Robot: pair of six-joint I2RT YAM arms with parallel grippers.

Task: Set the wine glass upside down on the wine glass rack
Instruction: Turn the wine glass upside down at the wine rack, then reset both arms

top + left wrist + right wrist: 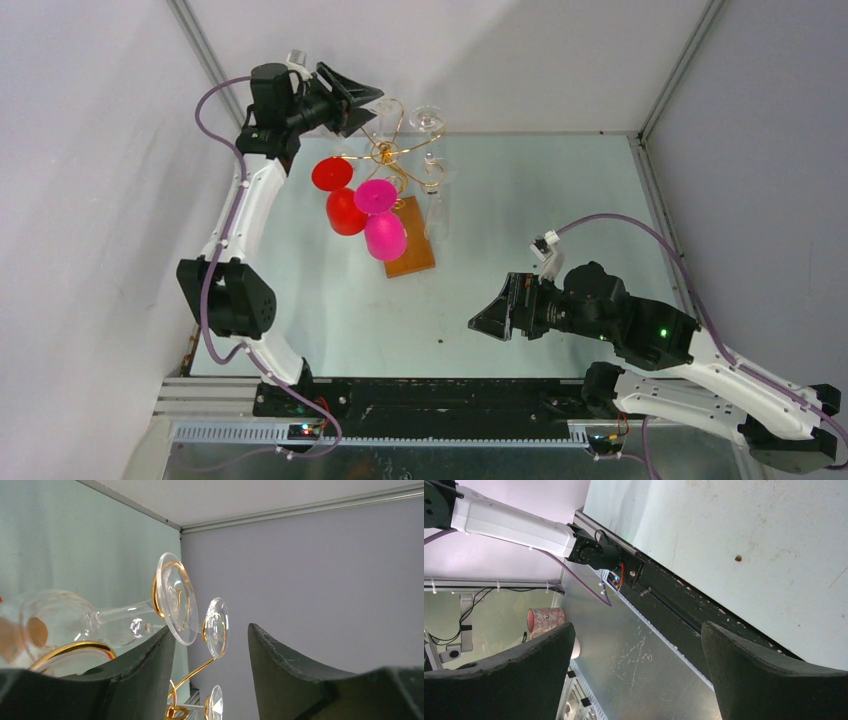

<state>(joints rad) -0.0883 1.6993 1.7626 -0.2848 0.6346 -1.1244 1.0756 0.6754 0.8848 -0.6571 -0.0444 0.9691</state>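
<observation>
Dark fingers (pixel 290 670) of the left pincer (pixel 210 632) stand apart, gripping nothing. Just beside one finger, the clear wine glass (pixel 120 614) hangs by its foot in a scroll of the wine glass rack (pixel 412 252). Best next move, probably: back straight out without nudging that foot.

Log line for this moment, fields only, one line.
wine glass: upside down, foot in scroll of wine glass rack | left gripper: open, beside foot | right gripper: open, empty
</observation>
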